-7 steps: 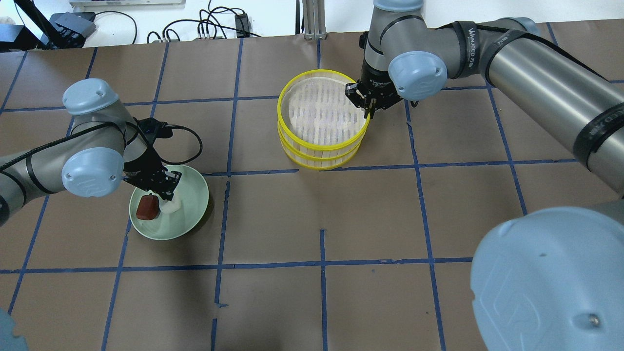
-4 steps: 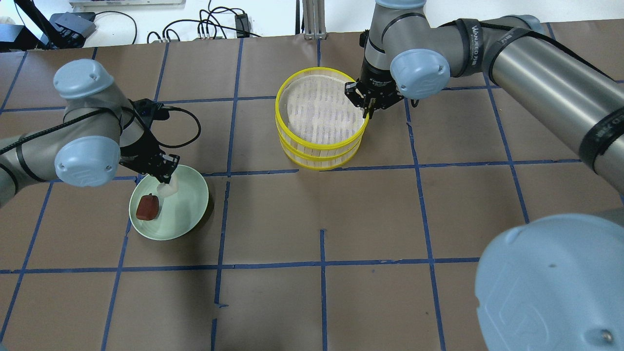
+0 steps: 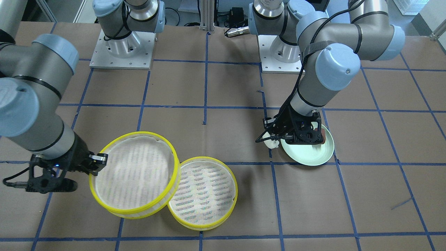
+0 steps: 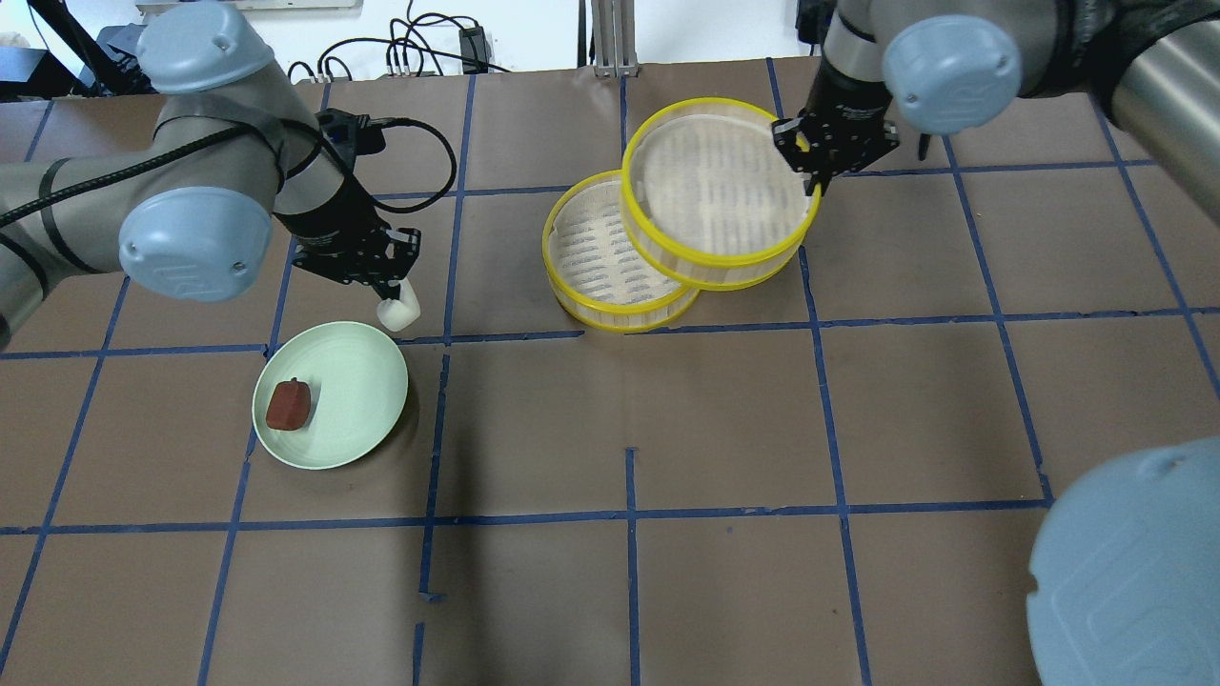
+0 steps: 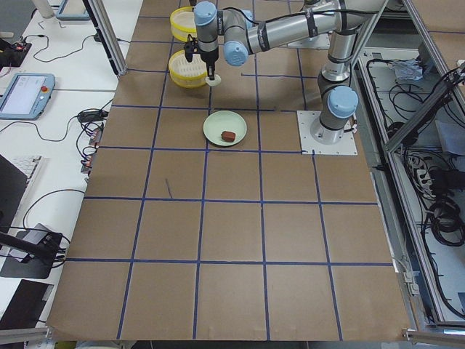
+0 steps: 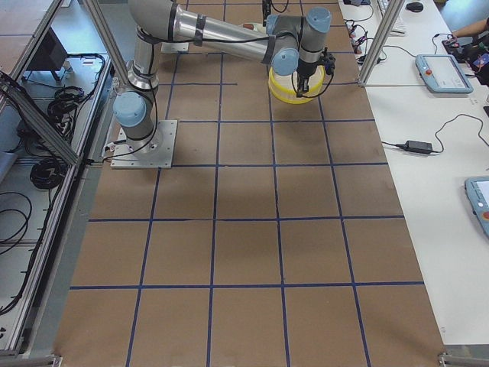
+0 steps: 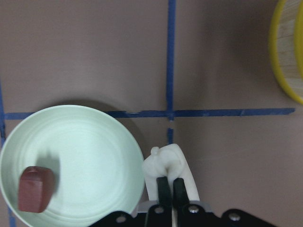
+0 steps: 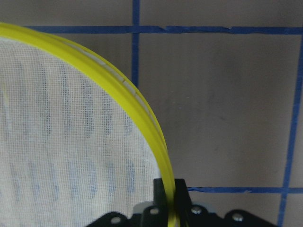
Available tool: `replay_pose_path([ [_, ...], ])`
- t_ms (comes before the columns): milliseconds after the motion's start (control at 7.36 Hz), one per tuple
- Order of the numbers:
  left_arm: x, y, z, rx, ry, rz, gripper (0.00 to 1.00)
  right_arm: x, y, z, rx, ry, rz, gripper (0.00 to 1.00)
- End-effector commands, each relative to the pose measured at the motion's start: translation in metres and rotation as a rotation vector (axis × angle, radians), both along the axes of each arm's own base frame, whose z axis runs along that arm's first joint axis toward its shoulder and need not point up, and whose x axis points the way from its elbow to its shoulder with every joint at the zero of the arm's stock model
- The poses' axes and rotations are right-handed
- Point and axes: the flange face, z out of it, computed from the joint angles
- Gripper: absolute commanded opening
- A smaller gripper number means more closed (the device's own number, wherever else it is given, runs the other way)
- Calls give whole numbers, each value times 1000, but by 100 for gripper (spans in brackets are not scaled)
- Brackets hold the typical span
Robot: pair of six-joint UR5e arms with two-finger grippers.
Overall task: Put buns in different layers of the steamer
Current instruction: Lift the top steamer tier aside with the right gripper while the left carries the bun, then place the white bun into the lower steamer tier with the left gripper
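Note:
My left gripper (image 4: 389, 291) is shut on the creamy white bun (image 4: 399, 312) and holds it above the table, just beyond the pale green plate (image 4: 357, 381). In the left wrist view the white bun (image 7: 168, 163) hangs beside the plate's rim (image 7: 135, 156). The reddish-brown bun (image 4: 288, 404) lies on the plate. My right gripper (image 4: 812, 179) is shut on the yellow rim of the top steamer layer (image 4: 710, 176), held tilted and shifted off the lower layer (image 4: 591, 257), which rests on the table with its bottom partly uncovered. Both layers are empty.
Brown paper with a blue tape grid covers the table. Both arm bases (image 3: 122, 45) stand at the robot's side. Cables (image 4: 419, 48) lie past the far edge. My right arm's elbow (image 4: 1125, 572) fills the overhead view's lower right corner.
My left gripper rose off the plate with the white bun and moved toward the steamer. My right gripper lifted the top layer and carried it right, uncovering the lower layer.

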Motion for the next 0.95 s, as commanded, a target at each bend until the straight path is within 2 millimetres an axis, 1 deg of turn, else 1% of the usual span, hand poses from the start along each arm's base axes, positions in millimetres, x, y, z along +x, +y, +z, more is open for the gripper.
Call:
replay_pose_path([
  [0,-51,-25,-35,-41,174,135,0,-31,-3,-2,9,76,54,8],
  [136,-87,-35,-51,-69,262,212,0,-31,-2,-8,20,73,51,8],
  [272,-110,-47,-62,-86,306,333,0,-31,-1,-8,21,73,45,8],
  [408,-128,-47,-61,-87,315,339,29,-31,-1,-8,21,73,42,8],
  [544,-129,-47,-61,-84,316,339,99,-31,-1,-8,21,73,42,8],
  [680,-128,-48,-59,-107,309,304,100,-31,-1,-8,21,74,41,8],
  [816,-126,-47,-53,-147,295,226,100,-31,-1,-6,18,75,41,8],
])
